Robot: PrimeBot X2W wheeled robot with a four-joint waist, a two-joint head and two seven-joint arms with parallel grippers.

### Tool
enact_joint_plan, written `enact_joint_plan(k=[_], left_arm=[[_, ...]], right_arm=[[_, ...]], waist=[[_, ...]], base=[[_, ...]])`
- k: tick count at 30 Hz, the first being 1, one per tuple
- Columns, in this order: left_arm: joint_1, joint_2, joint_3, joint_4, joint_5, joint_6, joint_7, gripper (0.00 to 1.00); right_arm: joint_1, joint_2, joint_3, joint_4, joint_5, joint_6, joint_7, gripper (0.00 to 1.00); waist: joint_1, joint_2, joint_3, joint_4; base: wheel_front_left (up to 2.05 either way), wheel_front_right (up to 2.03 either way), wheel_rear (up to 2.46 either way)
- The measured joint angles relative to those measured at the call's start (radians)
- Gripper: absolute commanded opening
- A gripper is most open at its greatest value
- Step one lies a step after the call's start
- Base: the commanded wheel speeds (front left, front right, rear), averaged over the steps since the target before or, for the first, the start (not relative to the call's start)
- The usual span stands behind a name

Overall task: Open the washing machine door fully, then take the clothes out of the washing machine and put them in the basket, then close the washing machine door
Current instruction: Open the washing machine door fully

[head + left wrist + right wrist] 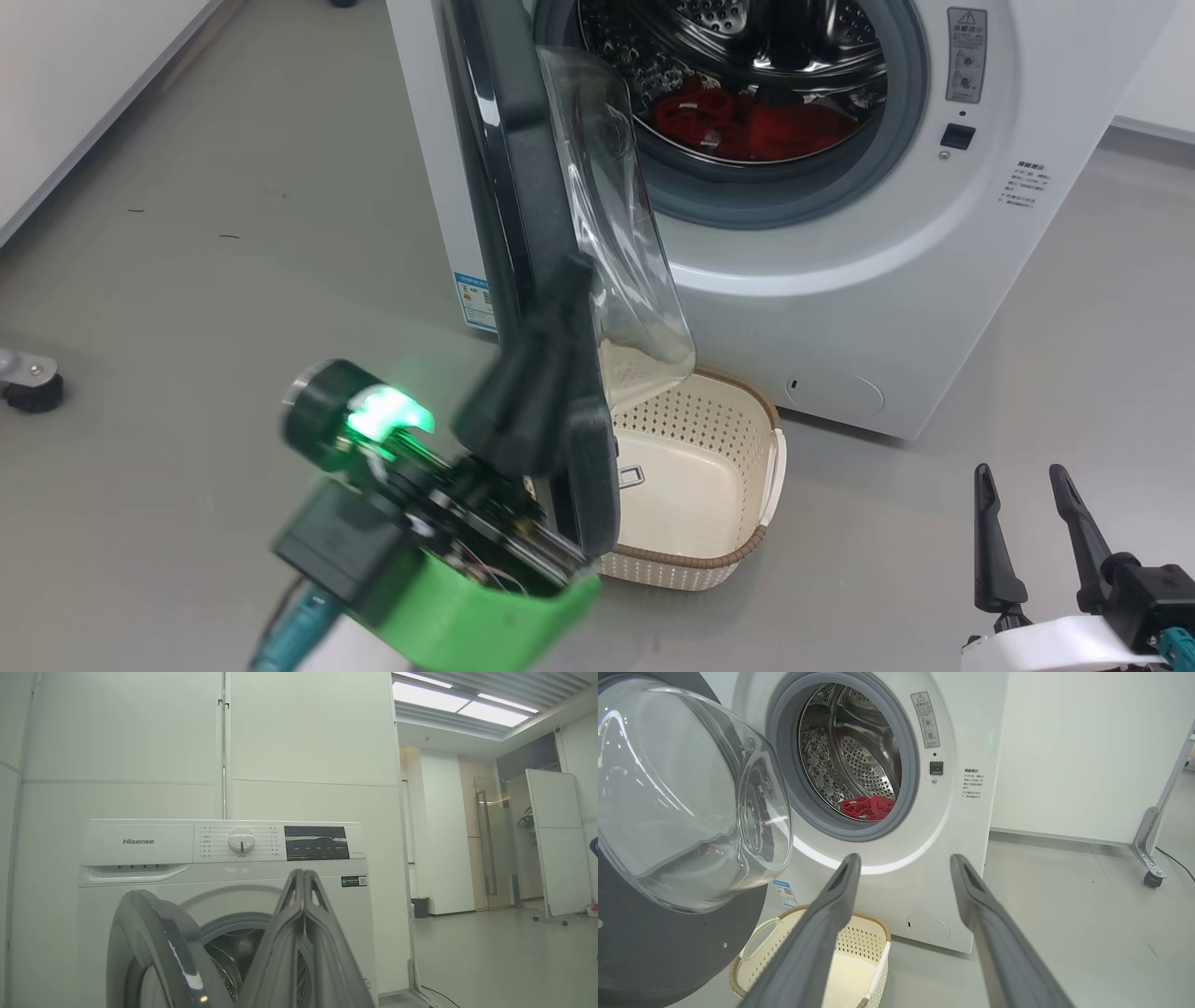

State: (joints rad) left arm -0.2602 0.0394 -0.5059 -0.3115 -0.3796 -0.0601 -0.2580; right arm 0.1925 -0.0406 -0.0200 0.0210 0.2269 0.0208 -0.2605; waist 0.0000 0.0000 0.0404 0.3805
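Note:
The white washing machine (896,308) stands with its round black-rimmed door (523,187) swung out roughly square to the front, its clear glass bowl (682,798) bulging toward the drum. Red clothes (738,117) lie low in the steel drum, also seen as clothes (868,807). The cream basket (747,551) sits on the floor under the door and holds nothing. My left gripper (565,299) is shut, its fingers (303,891) pressed together, moving through free air near the door. My right gripper (1032,485) hangs open at the lower right, apart from everything.
Grey floor spreads to both sides of the machine. A caster wheel (28,383) stands at the far left. A white partition's metal foot with a caster (1153,877) is to the machine's right. White wall panels stand behind the machine.

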Motion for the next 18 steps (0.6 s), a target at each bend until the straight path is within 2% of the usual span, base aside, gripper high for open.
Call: enact_joint_plan(k=[5, 9, 18], left_arm=[[0.042, 0.003, -0.127, 0.030, 0.003, -0.042, 0.001, 0.00], [0.068, 0.011, -0.204, 0.080, 0.003, -0.051, 0.035, 0.00], [0.125, 0.050, -0.277, 0.198, -0.027, -0.052, 0.141, 0.00]], right_arm=[[-0.001, 0.001, 0.000, 0.004, -0.001, 0.008, 0.000, 1.00], [-0.002, 0.001, 0.000, 0.011, -0.002, 0.014, 0.000, 1.00], [-0.002, 0.002, 0.002, 0.019, -0.010, 0.022, 0.000, 1.00]], waist=[[0.0000, 0.0000, 0.000, -0.005], [0.0000, 0.0000, -0.002, -0.006], [0.0000, 0.0000, -0.004, -0.013]], base=[[0.00, 0.00, 0.00], [0.00, 0.00, 0.00], [0.00, 0.00, 0.00]])
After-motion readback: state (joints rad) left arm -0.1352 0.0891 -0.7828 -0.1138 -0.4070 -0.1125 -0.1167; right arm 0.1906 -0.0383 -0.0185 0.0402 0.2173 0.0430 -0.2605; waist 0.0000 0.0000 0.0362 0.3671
